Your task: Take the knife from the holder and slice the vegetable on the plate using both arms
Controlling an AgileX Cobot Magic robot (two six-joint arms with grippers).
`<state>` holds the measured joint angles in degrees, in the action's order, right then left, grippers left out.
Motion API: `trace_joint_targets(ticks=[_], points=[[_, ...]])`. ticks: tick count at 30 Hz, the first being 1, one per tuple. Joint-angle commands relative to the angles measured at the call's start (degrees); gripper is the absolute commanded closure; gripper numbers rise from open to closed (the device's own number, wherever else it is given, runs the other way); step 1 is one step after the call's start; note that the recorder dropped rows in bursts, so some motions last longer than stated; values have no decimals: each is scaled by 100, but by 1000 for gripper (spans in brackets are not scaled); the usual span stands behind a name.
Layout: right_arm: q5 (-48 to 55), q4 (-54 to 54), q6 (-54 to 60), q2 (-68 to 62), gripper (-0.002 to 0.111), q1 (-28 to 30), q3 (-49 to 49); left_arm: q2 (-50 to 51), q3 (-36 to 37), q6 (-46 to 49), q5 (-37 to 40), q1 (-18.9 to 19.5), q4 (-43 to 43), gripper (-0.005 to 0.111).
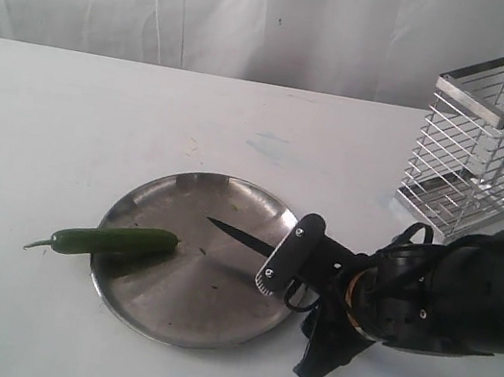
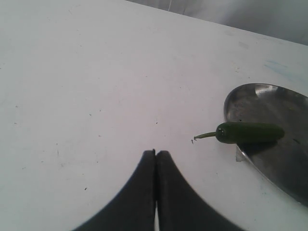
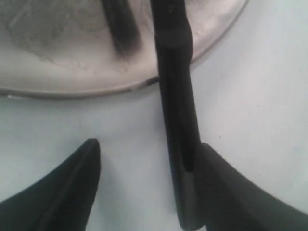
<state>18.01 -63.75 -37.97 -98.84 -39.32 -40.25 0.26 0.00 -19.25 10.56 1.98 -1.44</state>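
The knife (image 1: 239, 236) lies with its dark blade on the round steel plate (image 1: 180, 318) and its black handle (image 3: 175, 96) reaching out over the rim. My right gripper (image 1: 301, 300) is open around the handle; in the right wrist view (image 3: 149, 147) the handle lies against one finger and a wide gap separates it from the other. The green vegetable (image 1: 120, 242) lies whole across the plate's left rim, stem out over the table. In the left wrist view my left gripper (image 2: 155, 153) is shut and empty above bare table, short of the vegetable (image 2: 248, 132) and plate (image 2: 284, 163).
The chrome wire holder (image 1: 490, 143) stands at the back right of the white table, behind my right arm. A white curtain hangs along the far edge of the table.
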Motion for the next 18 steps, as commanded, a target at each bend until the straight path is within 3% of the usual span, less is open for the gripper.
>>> trace_joint_targets(ticks=[1,10,13,16,18], points=[[25,-50,31,-299,53,66,-116,-26,0,7,17,-45,21,107],[-25,-50,7,-601,56,352,-396,-26,0,7,17,-45,21,107],[-100,-50,-86,-713,78,394,-396,-26,0,7,17,-45,21,107],[-189,-50,-86,-739,108,394,-396,-26,0,7,17,-45,21,107],[-227,-66,-74,-739,108,394,-428,-26,0,7,17,-45,21,107]])
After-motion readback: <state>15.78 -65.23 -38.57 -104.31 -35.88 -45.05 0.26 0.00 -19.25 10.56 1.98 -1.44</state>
